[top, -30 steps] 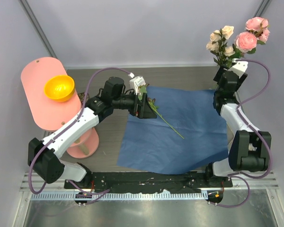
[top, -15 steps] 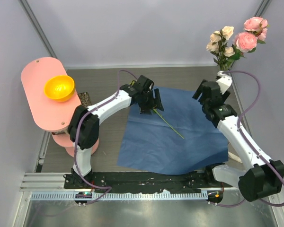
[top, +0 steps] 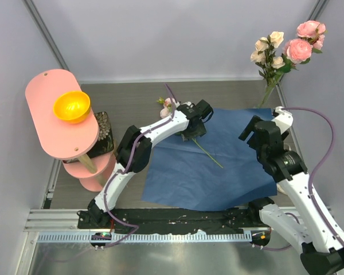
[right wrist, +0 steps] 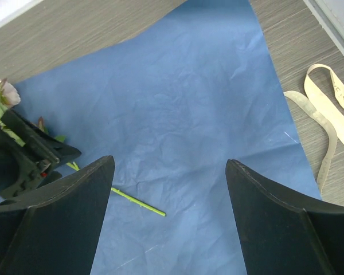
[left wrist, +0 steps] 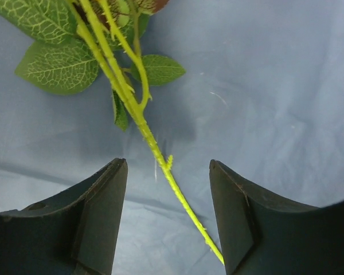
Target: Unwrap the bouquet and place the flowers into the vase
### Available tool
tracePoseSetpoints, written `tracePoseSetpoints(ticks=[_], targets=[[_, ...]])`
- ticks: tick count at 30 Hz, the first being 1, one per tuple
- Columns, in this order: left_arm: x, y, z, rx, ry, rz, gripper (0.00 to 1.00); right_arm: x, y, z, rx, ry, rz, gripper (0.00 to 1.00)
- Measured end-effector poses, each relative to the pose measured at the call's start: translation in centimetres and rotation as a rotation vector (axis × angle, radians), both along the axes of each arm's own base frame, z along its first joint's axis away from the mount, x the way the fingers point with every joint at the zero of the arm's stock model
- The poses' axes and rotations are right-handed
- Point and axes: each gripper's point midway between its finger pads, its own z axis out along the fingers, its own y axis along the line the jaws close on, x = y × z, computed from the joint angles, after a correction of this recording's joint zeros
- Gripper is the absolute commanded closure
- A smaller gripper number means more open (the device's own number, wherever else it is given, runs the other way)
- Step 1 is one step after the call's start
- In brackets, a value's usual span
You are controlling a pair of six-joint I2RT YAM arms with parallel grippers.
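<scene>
L tool (left wrist: 167,167) jaws apart w/ green flower stem (left wrist: 139,114) btwn, on blue paper (left wrist: 275,97).

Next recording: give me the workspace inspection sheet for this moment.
Surface: grey table, blue paper spread flat.
Job's things: one flower lying with its stem on the paper; other flowers upright in the vase, far right corner.
Clutter: cream ribbon beside the paper; orange bowl on pink stand; dark patterned box.
Grippers: left gripper open, straddling the stem; right gripper open, empty.
Cables: purple cables looping along both arms.
Surroundings: pale walls; nothing else seen.
</scene>
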Motion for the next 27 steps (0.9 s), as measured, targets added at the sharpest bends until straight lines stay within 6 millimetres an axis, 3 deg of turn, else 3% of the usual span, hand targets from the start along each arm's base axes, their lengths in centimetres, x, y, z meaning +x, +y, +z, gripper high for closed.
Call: tracePoseSetpoints(ticks=[3, 6, 10, 13, 19, 22, 24, 27], targets=[[-0.2, 0.3, -1.3, 0.050, 0.008, 0.032, 0.40, -0.9, -0.3, 0.8, 0.009, -0.029, 0.004, 0.16], [0.1, 0.8, -2.5, 0.085, 0.011, 0.056, 0.51, -1.3, -0.2, 1.0, 0.012, -0.032, 0.019, 0.16], [0.5, 0.9, -2.5, 0.087, 0.005, 0.079, 0.84, -1.3, 0.3, 0.7, 0.014, -0.017, 0.055, 0.16], [0.7, 1.2, -2.7, 0.104, -0.003, 0.078, 1.00, -1.2, 0.8, 0.3, 0.012, 0.004, 0.085, 0.15], [0.4, 2.5, -1.9, 0.137, -0.050, -0.007, 1.00, -0.9, 2.3, -0.7, 0.013, 0.062, 0.176, 0.16], [-1.5, 3.1, 0.7, 0.072, -0.085, -0.120, 1.00, -0.5, 4.0, -0.3, 0.040, 0.081, 0.262, 0.17], [-3.1, 3.0, 4.8, -0.060, -0.137, -0.222, 1.00, -0.1, 5.5, 0.5, 0.071, 0.074, 0.339, 0.16], [-4.4, 1.0, 12.9, -0.311, -0.265, -0.377, 1.00, 0.4, 8.7, 2.7, 0.140, 0.024, 0.499, 0.16]])
